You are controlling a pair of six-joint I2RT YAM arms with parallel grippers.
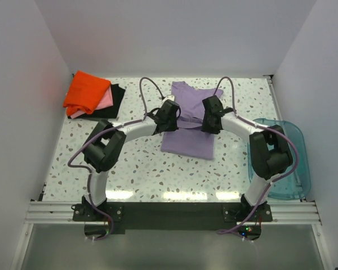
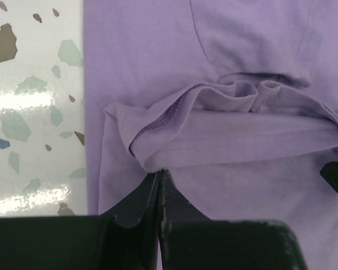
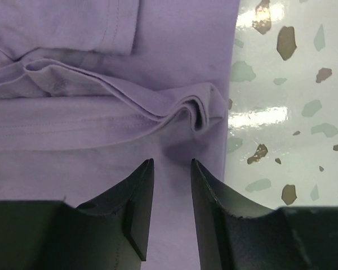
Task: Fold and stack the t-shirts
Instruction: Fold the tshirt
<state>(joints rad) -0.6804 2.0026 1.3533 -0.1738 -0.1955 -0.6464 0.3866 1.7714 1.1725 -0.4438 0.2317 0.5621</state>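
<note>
The lavender t-shirt (image 1: 190, 121) lies partly folded at the table's middle, a bunched fold running across it (image 2: 225, 129). My left gripper (image 2: 160, 171) is shut, its tips pinching the near edge of that fold by the shirt's left side. My right gripper (image 3: 172, 163) hovers over the shirt's right side, open with a narrow gap and nothing between its fingers; the rumpled fold (image 3: 197, 109) lies just ahead of its tips. Both grippers, left (image 1: 170, 115) and right (image 1: 210, 115), sit over the shirt in the top view. An orange t-shirt (image 1: 87, 91) rests on a pink one (image 1: 104, 102) and a black one (image 1: 115, 98) at the far left.
A translucent teal bin (image 1: 297, 169) sits at the table's right edge beside the right arm. Speckled tabletop (image 1: 141, 169) shows around the shirt. White walls close in the far, left and right sides.
</note>
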